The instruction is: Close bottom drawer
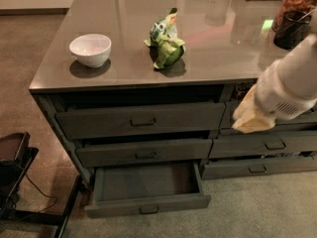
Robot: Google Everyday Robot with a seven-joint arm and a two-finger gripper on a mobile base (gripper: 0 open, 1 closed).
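Observation:
The bottom drawer [147, 188] of the wide left stack is pulled out and looks empty inside. Its slim front panel [148, 206] carries a small dark pull handle [148, 210]. The two taller wide drawers above it are pushed in. My gripper [251, 117] is at the cream-coloured end of the white arm [290, 86], at the right, in front of the narrower drawer stack, well above and to the right of the open drawer. It touches nothing that I can see.
A white bowl [90, 48] and a green snack bag [166, 41] sit on the grey counter [124, 14]. A jar [294, 14] stands at the back right. Narrower drawers [262, 145] are on the right. A black stand [15, 175] is on the floor at left.

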